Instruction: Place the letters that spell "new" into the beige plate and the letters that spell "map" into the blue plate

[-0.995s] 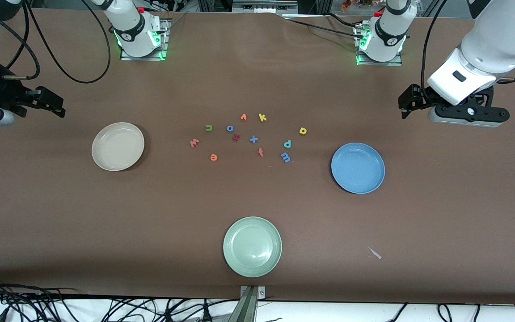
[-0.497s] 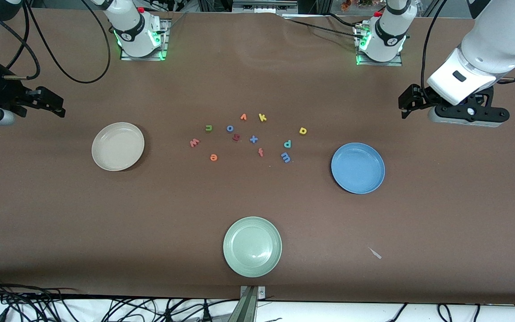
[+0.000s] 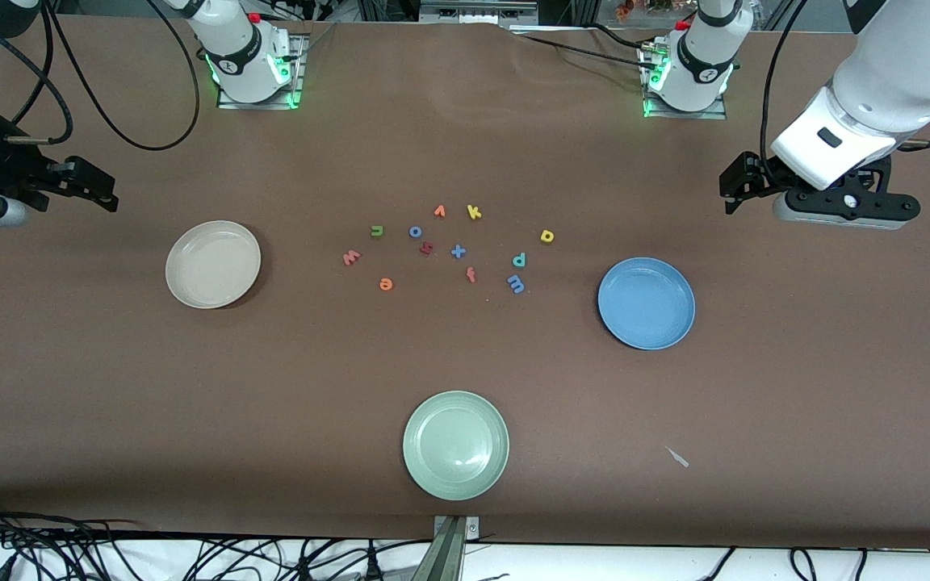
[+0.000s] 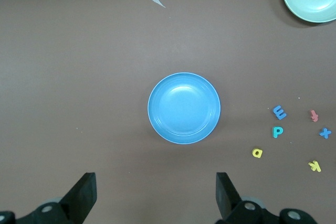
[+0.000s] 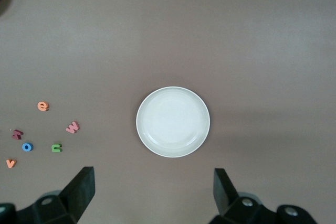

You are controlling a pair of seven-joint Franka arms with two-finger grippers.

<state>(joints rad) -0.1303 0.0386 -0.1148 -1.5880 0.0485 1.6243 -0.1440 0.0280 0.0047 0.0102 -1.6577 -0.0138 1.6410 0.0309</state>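
The green n [image 3: 377, 231], orange e [image 3: 386, 283] and pinkish-red w [image 3: 351, 257] lie mid-table, toward the beige plate [image 3: 213, 265]. The blue m [image 3: 516, 283], teal p [image 3: 519, 260] and yellow a [image 3: 546, 236] lie toward the blue plate [image 3: 647, 303]. Both plates hold nothing. My left gripper [image 3: 730, 194] hangs open over the table at the left arm's end, looking down on the blue plate [image 4: 184, 108]. My right gripper [image 3: 98, 190] hangs open at the right arm's end, above the beige plate [image 5: 172, 121]. Nothing sits between either gripper's fingers.
Other letters are mixed into the cluster: orange v [image 3: 439, 211], yellow k [image 3: 474, 212], blue o [image 3: 415, 231], blue x [image 3: 458, 251], red f [image 3: 471, 275] and a dark red one [image 3: 426, 248]. A pale green plate [image 3: 455, 445] sits nearest the front camera, with a small scrap [image 3: 677, 457] beside it.
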